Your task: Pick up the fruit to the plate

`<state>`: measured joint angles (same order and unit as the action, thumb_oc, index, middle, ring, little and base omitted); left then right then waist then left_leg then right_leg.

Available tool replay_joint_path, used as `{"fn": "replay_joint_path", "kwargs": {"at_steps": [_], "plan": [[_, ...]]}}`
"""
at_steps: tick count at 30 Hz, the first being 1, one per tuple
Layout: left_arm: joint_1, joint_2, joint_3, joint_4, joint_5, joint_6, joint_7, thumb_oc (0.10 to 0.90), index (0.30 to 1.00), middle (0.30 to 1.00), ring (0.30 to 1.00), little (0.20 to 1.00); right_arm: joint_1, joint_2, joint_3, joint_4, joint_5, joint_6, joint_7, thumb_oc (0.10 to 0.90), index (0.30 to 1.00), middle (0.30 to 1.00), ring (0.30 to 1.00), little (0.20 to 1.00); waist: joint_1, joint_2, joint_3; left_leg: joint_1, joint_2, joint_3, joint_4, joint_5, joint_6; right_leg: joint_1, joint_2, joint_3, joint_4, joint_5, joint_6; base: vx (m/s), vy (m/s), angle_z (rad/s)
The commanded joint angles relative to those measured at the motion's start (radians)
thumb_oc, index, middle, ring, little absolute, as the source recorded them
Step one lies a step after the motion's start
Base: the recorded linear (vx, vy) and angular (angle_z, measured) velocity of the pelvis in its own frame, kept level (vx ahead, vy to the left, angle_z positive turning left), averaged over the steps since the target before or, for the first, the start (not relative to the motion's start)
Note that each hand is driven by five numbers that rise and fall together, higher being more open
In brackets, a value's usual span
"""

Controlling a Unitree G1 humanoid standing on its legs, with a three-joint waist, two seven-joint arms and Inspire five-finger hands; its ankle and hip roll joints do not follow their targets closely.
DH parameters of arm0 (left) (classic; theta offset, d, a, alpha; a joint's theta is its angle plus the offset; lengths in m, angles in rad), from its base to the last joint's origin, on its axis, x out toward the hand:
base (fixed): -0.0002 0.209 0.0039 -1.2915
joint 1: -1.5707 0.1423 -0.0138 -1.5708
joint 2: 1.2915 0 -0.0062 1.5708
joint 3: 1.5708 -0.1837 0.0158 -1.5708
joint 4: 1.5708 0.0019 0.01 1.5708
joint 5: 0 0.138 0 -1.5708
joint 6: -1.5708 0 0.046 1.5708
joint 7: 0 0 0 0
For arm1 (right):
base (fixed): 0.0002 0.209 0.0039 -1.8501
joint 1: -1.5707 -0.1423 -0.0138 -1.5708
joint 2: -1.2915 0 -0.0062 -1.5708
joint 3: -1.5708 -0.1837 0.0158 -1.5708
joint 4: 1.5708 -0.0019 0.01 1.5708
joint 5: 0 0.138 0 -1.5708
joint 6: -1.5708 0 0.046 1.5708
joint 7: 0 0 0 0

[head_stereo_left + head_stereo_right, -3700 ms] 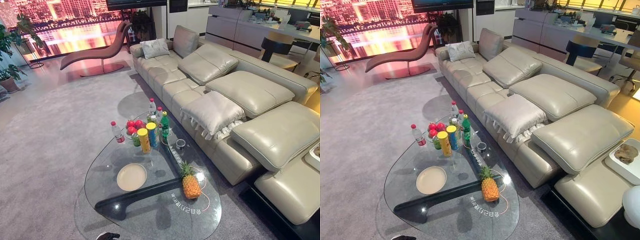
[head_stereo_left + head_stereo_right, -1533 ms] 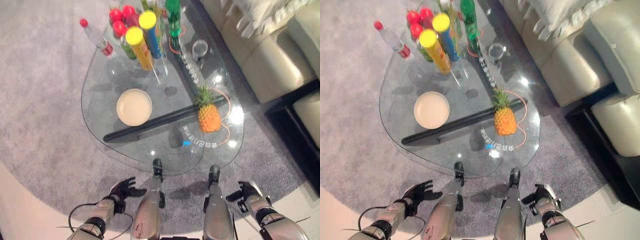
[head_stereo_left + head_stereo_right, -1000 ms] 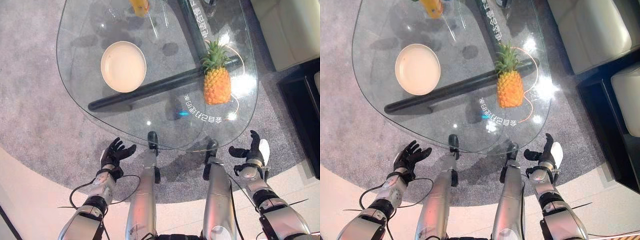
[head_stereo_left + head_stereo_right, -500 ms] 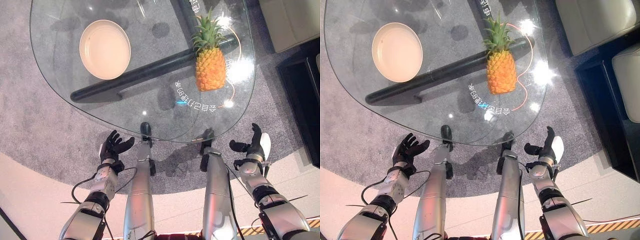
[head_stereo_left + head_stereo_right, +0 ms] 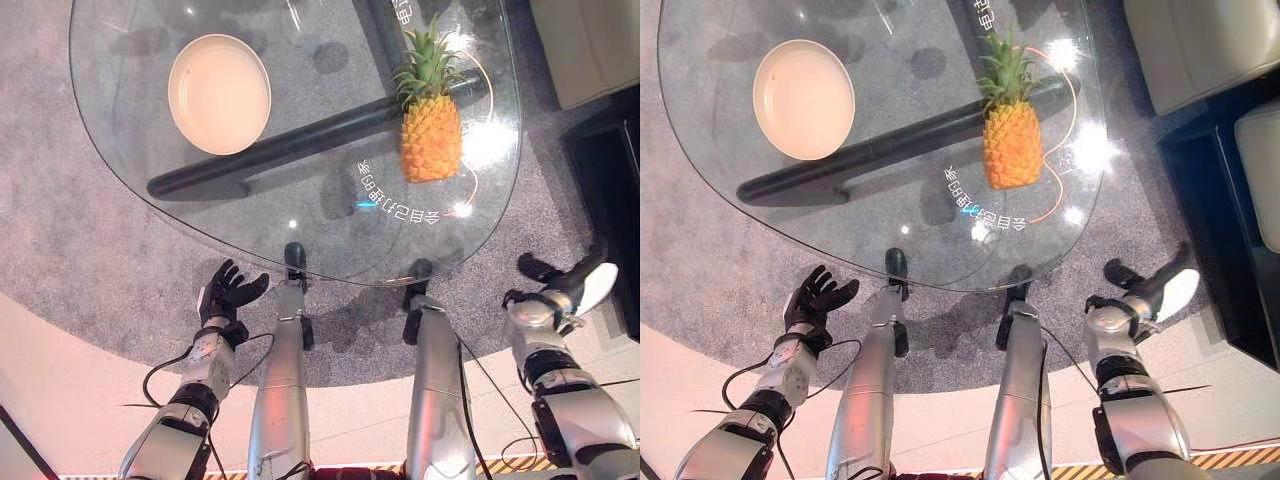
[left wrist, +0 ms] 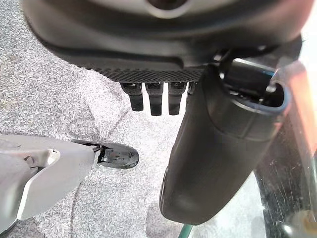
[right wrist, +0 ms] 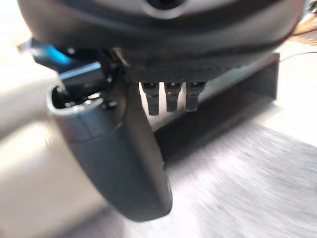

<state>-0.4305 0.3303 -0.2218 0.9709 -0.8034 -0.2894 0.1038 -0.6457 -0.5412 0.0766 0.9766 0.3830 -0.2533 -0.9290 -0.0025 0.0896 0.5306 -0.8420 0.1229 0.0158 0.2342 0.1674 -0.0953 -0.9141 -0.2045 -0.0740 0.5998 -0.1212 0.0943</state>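
A pineapple (image 5: pixel 430 130) lies on its side on the right part of the glass table (image 5: pixel 300 235), leaves pointing away from me. A round cream plate (image 5: pixel 219 93), with nothing on it, lies on the table's far left. My left hand (image 5: pixel 228 293) hovers open over the carpet, below the table's near edge and well short of the plate. My right hand (image 5: pixel 556 292) is off the table's near right corner, open, with its fingers stretched to the right. The left wrist view shows straight fingers (image 6: pixel 154 96) and the thumb (image 6: pixel 218 148) holding nothing. In the right wrist view the fingers (image 7: pixel 168 99) are also straight.
A black bar (image 5: pixel 300 145) of the table's base runs under the glass between plate and pineapple. Grey carpet (image 5: pixel 90 250) surrounds the table. A beige sofa (image 5: pixel 590 40) and a dark gap beside it lie at the right.
The view has tilted down from the whole room to the table's near end. In the last half second my right hand swung outward to the right; the left hand stayed put.
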Motion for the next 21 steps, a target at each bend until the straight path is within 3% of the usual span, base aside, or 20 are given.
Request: {"fn": "replay_joint_path", "kwargs": {"at_steps": [1, 8, 16, 21], "plan": [[0.03, 0.052, 0.013, -0.005, -0.01, -0.029, 0.044, 0.8, 0.9, 0.9, 0.9, 0.9, -0.025, -0.102, -0.031, -0.166, -0.047, -0.067, -0.227, 0.8, 0.9, 0.9, 0.9, 0.9, 0.004, -0.029, -0.011, -0.012, -0.045, 0.002, 0.132, -0.141, 0.017, 0.036, 0.025, -0.051, -0.181, 0.138, 0.018, -0.02, 0.031, -0.01], [0.042, 0.033, 0.022, -0.014, -0.006, -0.04, 0.042, 0.8, 0.9, 0.9, 0.9, 0.9, -0.013, -0.097, -0.024, -0.461, -0.223, -0.064, -0.275, 0.8, 0.9, 0.9, 0.9, 0.9, -0.005, -0.03, -0.011, 0.0, -0.055, 0.003, 0.101, -0.131, 0.023, 0.042, 0.028, -0.047, -0.201, 0.14, 0.02, -0.01, 0.043, 0.01], [0.069, 0.007, 0.051, -0.024, 0.001, -0.053, 0.027, 0.8, 0.9, 0.9, 0.9, 0.9, 0.042, -0.07, 0.085, -0.818, -0.468, -0.001, -0.048, 0.8, 0.9, 0.9, 0.9, 0.9, -0.02, -0.026, -0.011, 0.008, -0.062, 0.014, 0.083, -0.118, 0.022, 0.044, 0.021, -0.041, -0.216, 0.135, 0.021, -0.01, 0.055, 0.0], [0.082, -0.012, 0.059, -0.018, 0.008, -0.065, 0.018, 0.8, 0.9, 0.9, 0.9, 0.9, 0.059, -0.042, 0.143, -0.932, -0.51, 0.013, 0.059, 0.8, 0.9, 0.9, 0.9, 0.9, -0.023, -0.025, -0.011, 0.019, -0.064, 0.022, 0.068, -0.11, 0.02, 0.057, 0.02, -0.045, -0.226, 0.128, 0.018, 0.0, 0.021, 0.0]]}}
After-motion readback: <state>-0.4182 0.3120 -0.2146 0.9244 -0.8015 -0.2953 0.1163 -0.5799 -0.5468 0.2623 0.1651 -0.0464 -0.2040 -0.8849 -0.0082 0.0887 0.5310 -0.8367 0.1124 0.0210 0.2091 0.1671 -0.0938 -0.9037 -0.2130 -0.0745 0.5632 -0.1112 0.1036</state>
